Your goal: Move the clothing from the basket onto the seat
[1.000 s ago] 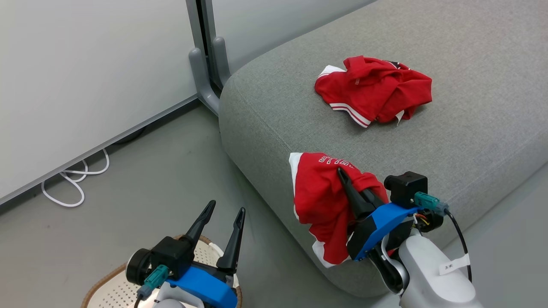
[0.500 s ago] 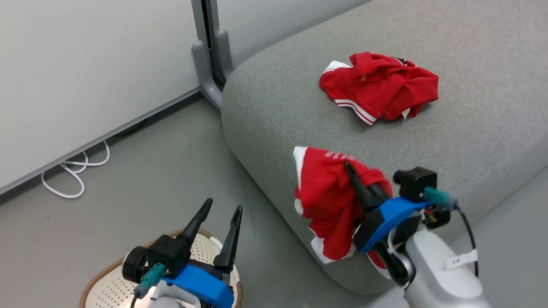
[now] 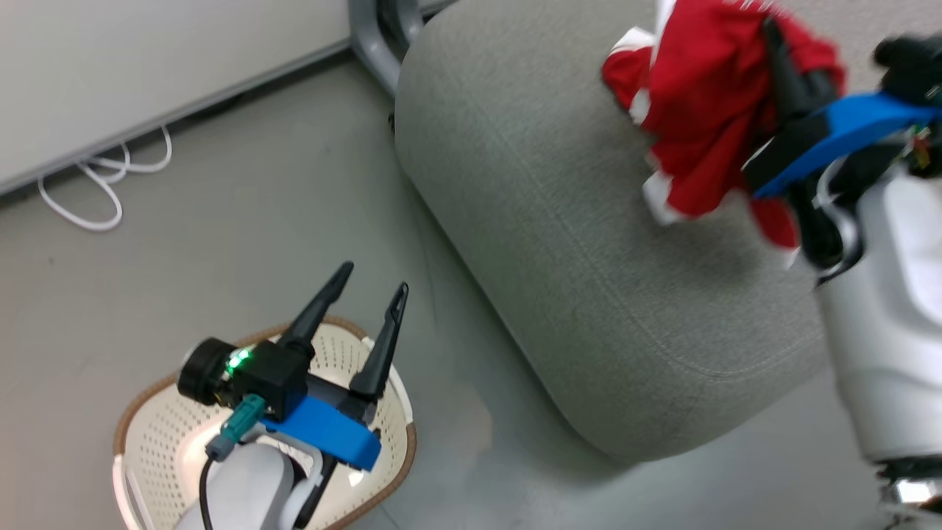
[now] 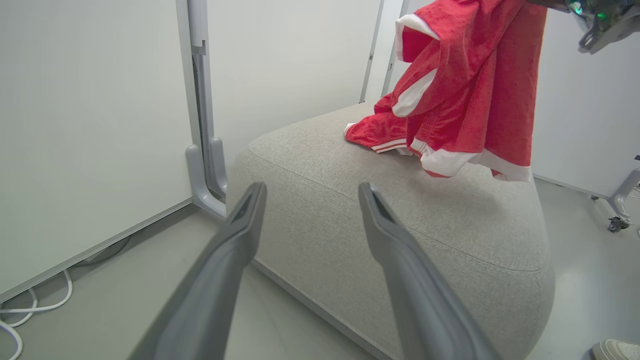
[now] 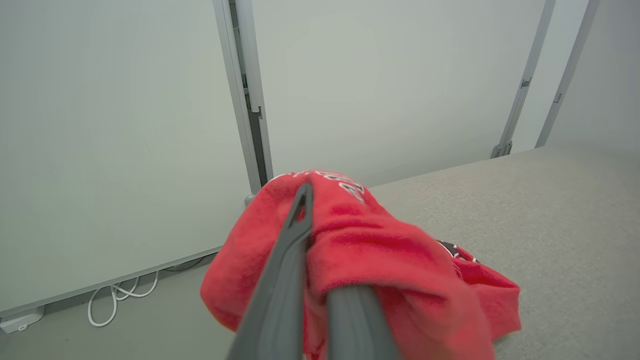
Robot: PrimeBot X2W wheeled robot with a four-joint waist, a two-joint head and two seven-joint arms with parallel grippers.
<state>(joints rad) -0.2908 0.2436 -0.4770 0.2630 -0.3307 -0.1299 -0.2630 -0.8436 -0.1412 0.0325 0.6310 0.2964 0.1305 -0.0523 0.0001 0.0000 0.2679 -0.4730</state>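
R claw (image 3: 776, 51) clamped on red garment (image 3: 699, 96) w/ white lettering, above grey sofa cushion (image 3: 530, 169). L claw (image 3: 373, 277) wide, empty, over laundry basket (image 3: 162, 442).

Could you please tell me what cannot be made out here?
- Head view: the open left gripper and forearm cover much of the floor of the cream perforated plastic basket.
- Left wrist view: the hanging red white-trimmed garment hides most of the second red garment on the grey fabric seat.
- Right wrist view: that garment's white lettering folds over, unreadable.
- Left wrist view: a pale shoe, cut by the corner.
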